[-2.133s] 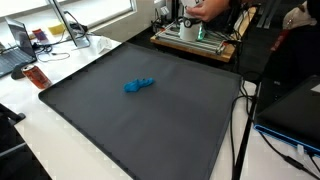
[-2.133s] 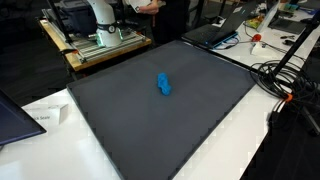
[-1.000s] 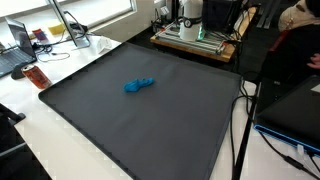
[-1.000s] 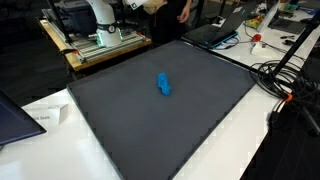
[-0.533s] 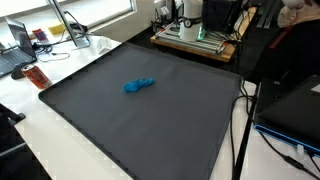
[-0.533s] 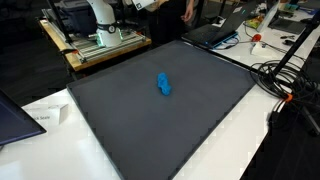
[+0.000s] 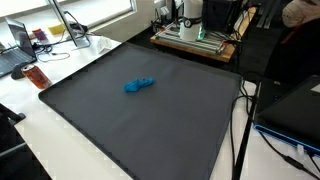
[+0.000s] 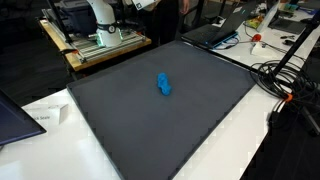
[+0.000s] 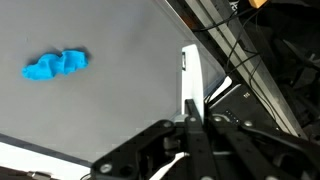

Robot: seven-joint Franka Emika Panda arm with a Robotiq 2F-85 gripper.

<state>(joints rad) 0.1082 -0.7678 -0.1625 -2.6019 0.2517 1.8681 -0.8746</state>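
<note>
Only my wrist view showed the fingers (image 9: 189, 85), nearly closed, with the blue lump (image 9: 55, 65) at their ten o'clock. Both exterior views placed it mid-tabletop (image 7: 150, 135).

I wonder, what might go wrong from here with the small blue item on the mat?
The small crumpled blue object lies loose on the dark grey mat, so an off-centre pincer might push it aside. Black cables beside the mat's edge might snag the pincer on a wide swing.

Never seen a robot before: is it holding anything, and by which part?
A thin white object, between the fingers. The blue object lies alone on the dark mat, clear of the fingers.
</note>
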